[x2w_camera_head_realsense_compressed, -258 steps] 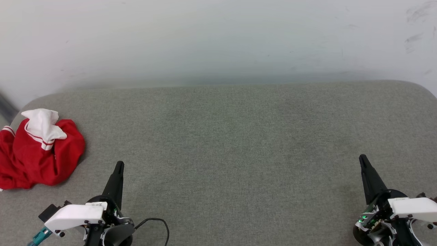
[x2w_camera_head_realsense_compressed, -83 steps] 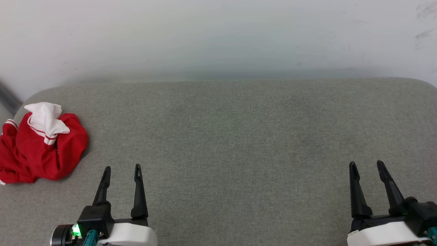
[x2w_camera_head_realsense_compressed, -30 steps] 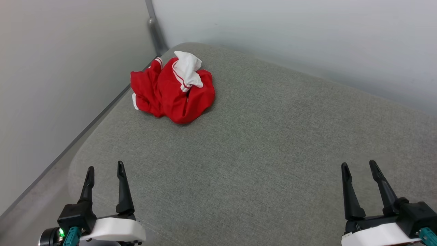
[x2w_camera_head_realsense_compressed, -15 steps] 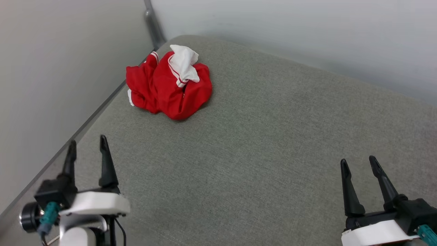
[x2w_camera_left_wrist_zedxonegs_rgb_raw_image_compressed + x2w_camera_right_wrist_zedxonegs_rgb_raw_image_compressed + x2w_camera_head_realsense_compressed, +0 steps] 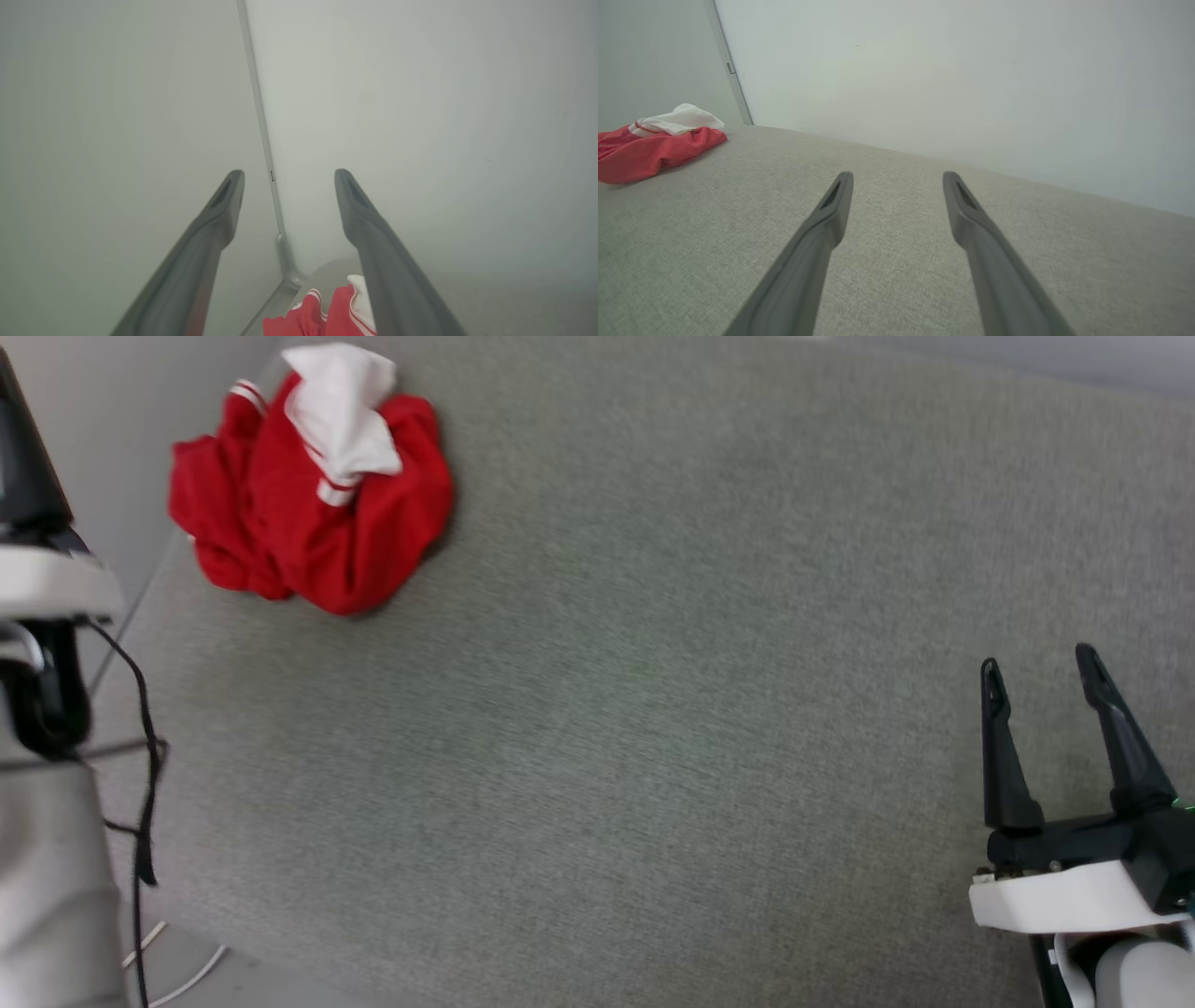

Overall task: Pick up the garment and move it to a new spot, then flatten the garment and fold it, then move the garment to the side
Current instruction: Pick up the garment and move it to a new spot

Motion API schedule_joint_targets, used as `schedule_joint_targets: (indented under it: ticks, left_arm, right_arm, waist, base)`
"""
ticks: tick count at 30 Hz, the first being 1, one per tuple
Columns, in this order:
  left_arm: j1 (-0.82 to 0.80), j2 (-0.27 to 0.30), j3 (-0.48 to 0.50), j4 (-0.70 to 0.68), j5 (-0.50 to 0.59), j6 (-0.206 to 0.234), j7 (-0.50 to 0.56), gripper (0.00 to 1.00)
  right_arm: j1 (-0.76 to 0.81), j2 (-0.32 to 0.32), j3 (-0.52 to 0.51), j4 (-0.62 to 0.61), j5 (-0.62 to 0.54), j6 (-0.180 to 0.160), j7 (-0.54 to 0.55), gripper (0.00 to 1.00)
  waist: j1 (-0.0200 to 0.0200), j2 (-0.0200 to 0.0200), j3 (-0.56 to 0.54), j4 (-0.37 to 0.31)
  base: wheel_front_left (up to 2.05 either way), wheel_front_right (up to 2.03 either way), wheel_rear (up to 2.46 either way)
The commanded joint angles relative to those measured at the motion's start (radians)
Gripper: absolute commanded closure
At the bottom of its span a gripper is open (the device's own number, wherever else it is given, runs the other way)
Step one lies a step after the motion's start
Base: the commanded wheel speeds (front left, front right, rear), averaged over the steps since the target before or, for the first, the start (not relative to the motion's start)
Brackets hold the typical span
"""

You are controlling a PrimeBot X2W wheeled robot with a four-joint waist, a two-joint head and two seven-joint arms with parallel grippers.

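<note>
Garment (image 5: 308, 495) bunched at far left of cushion (image 5: 653, 663), near its edge. Left gripper (image 5: 288, 174) and right gripper (image 5: 1038, 658): fingers apart, nothing held. Risk — only the loose white sleeve (image 5: 341, 420) could get pinched, and the heap dragged off the edge.

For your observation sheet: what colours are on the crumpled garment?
The garment is red and white; clearest in head view.

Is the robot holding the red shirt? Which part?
No, nothing is held. The left end effector and right end effector are open and empty; the garment lies crumpled on the cushion.
</note>
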Motion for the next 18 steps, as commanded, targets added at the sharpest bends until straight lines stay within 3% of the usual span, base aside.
schedule_joint_targets:
  ticks: [1,7,18]
  left_arm:
    - [-0.038,0.018,-0.014,0.029,-0.012,-0.004,0.015,0.00]
    - [-0.183,0.153,-0.138,0.135,-0.181,-0.007,0.246,0.00]
    - [-0.266,0.400,-0.364,0.195,-0.584,-0.008,0.888,0.00]
  right_arm:
    - [-0.017,0.001,-0.005,-0.012,-0.011,0.000,-0.002,0.00]
    - [-0.050,-0.020,-0.013,-0.055,-0.026,0.000,-0.002,0.00]
    - [-0.101,-0.048,-0.013,-0.108,-0.037,0.000,-0.002,0.00]
  waist:
    - [-0.0003,0.0000,0.076,-0.045]
    - [-0.0003,0.0000,0.170,-0.082]
    - [-0.0003,0.0000,0.286,-0.143]
  base:
    - [0.00,0.00,0.00]
    - [0.00,0.00,0.00]
    - [0.00,0.00,0.00]
